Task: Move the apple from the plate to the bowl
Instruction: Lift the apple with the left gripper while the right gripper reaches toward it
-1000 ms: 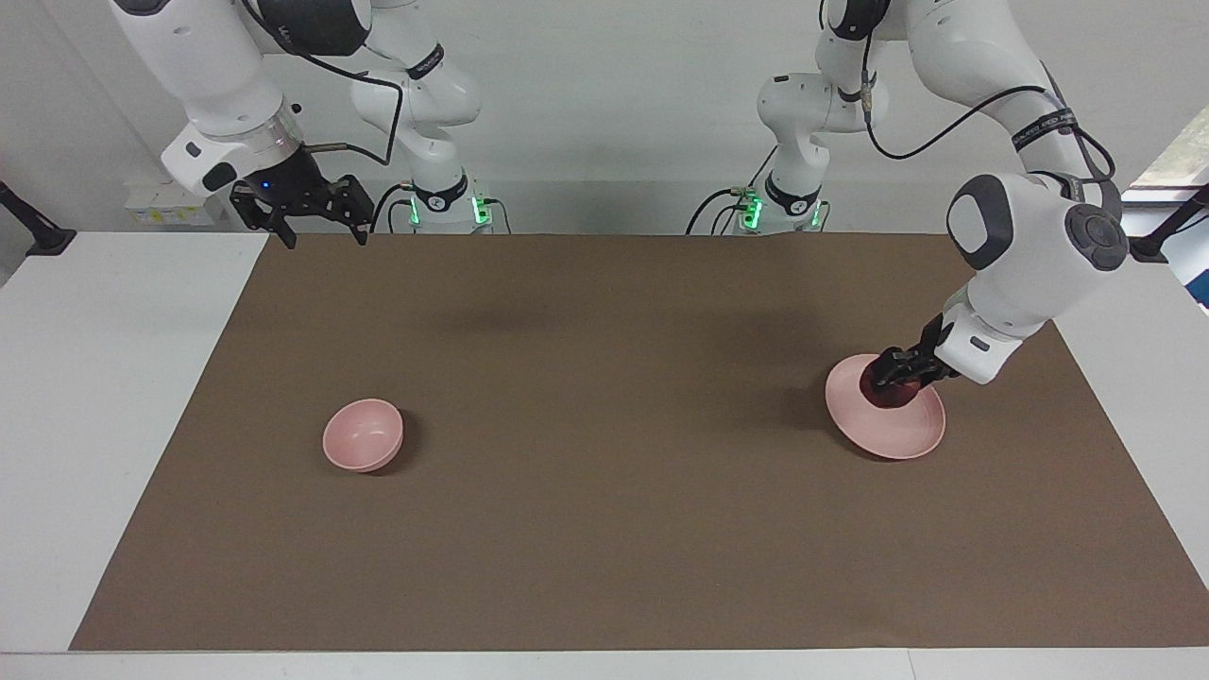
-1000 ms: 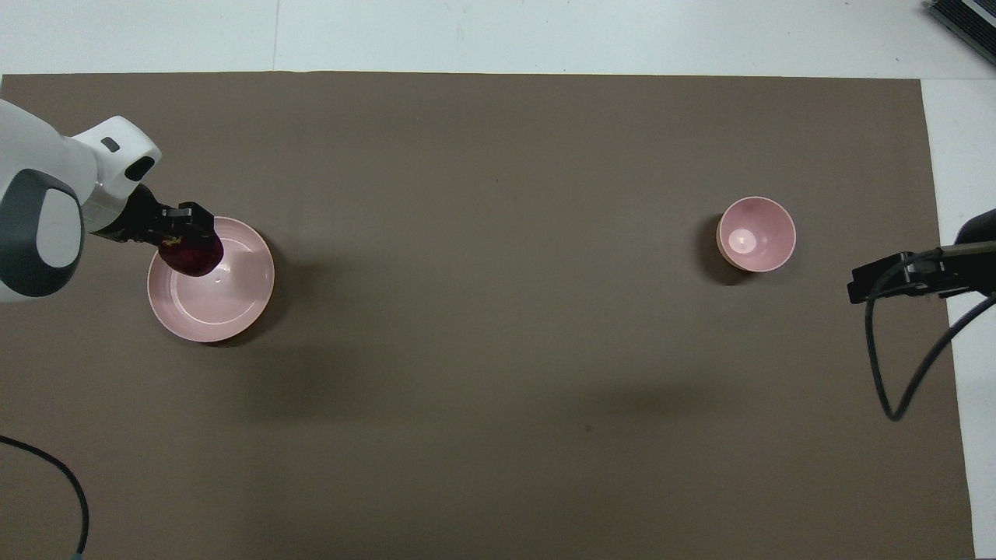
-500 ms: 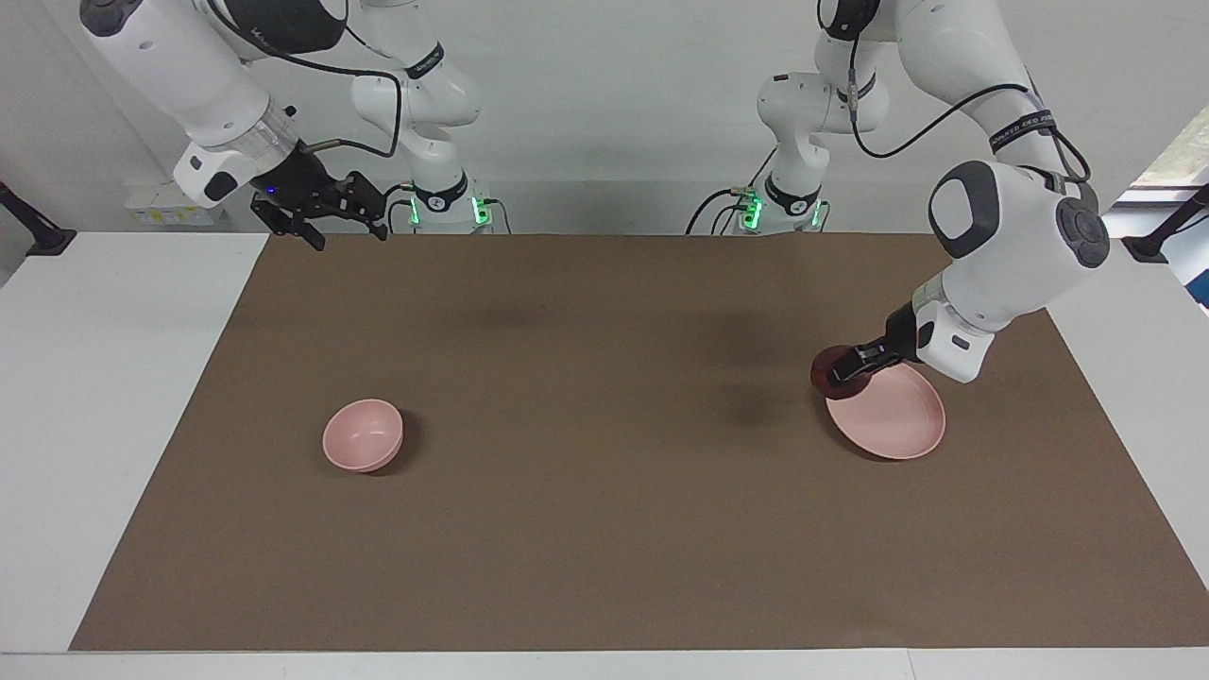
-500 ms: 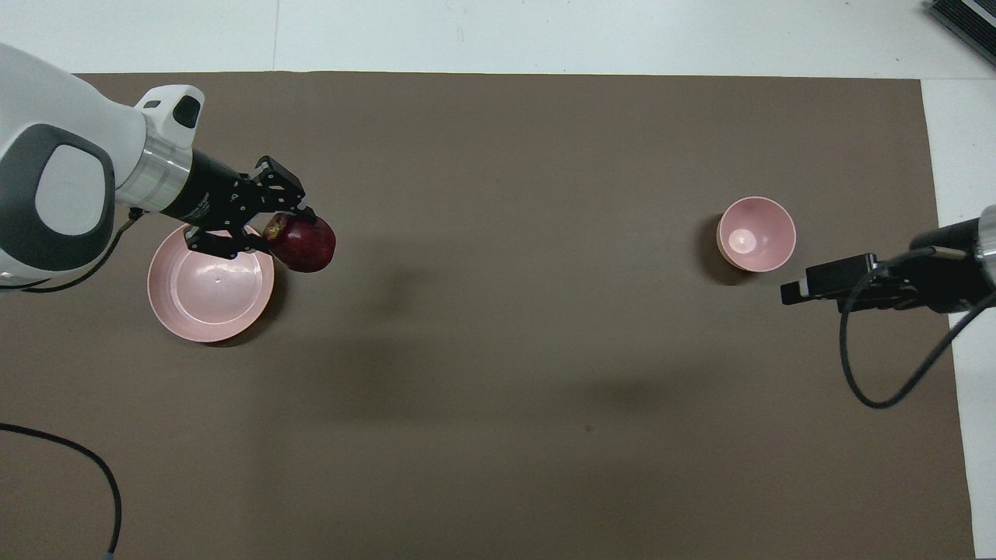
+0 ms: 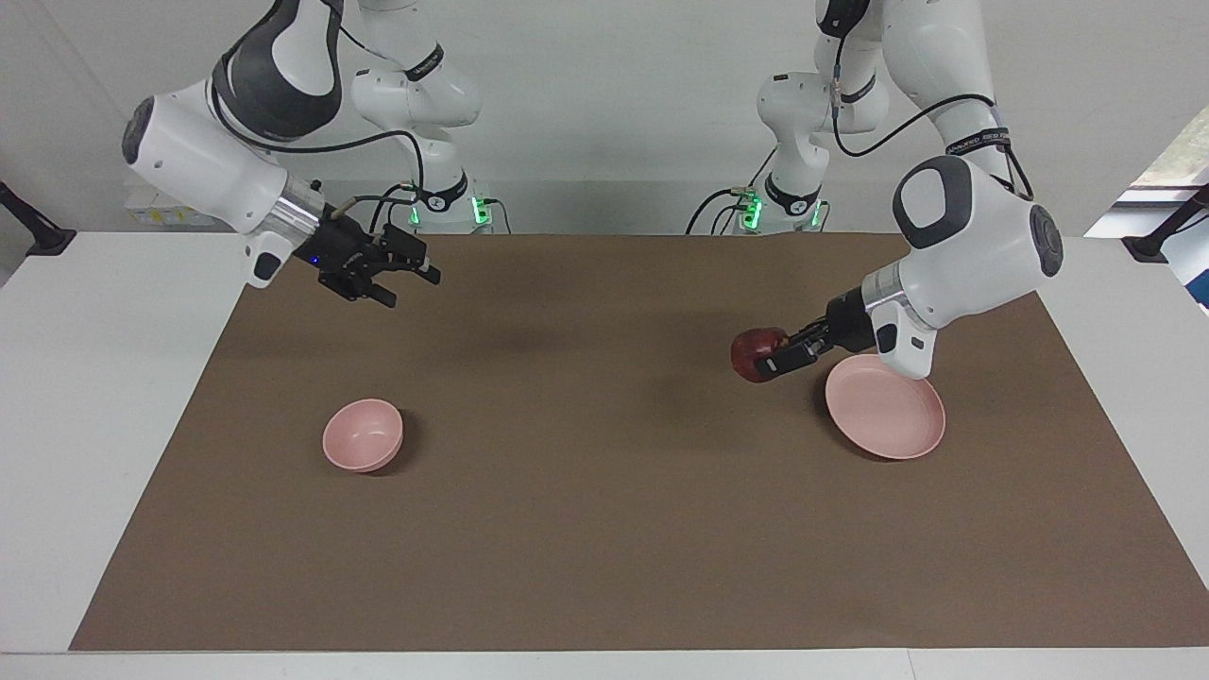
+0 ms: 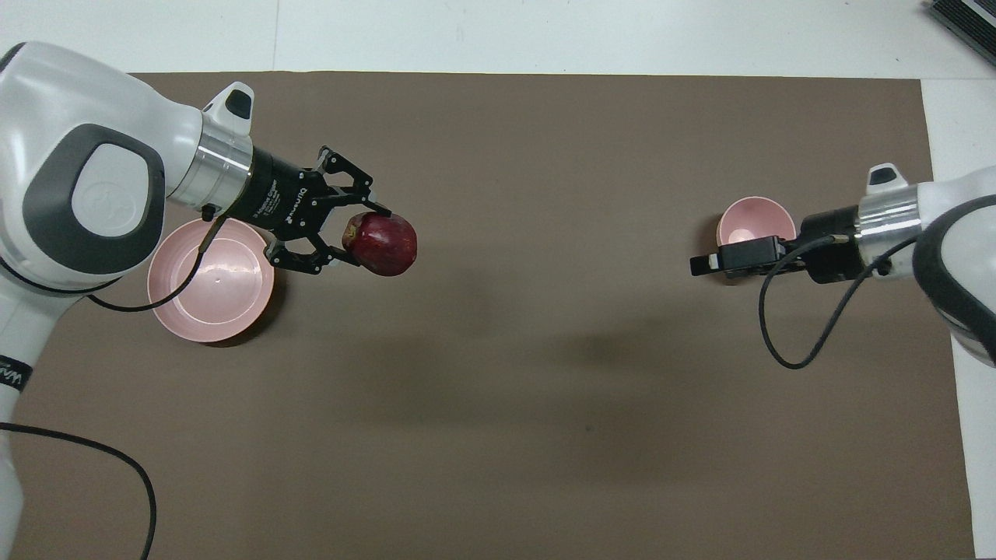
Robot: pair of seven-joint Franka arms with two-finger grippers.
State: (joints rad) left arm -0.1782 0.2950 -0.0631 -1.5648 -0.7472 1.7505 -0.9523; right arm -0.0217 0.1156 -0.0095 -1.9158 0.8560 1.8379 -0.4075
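The dark red apple [image 5: 756, 353] [image 6: 385, 245] is in my left gripper [image 5: 769, 357] [image 6: 369, 236], which is shut on it and holds it in the air over the brown mat, just off the plate's rim toward the table's middle. The flat pink plate [image 5: 888, 408] [image 6: 210, 292] lies empty at the left arm's end. The small deep pink bowl [image 5: 363, 434] [image 6: 748, 220] stands at the right arm's end. My right gripper [image 5: 414, 289] [image 6: 702, 264] is open and empty, raised over the mat beside the bowl; in the overhead view it covers part of the bowl.
A brown mat [image 5: 604, 529] covers most of the white table [image 5: 113, 397]. Black cables hang from both arms' wrists [image 6: 801, 327]. Nothing else stands on the mat.
My left gripper has lifted the apple off the plate and carried it toward the table's middle. My right arm has swung in from the table's end toward the bowl.
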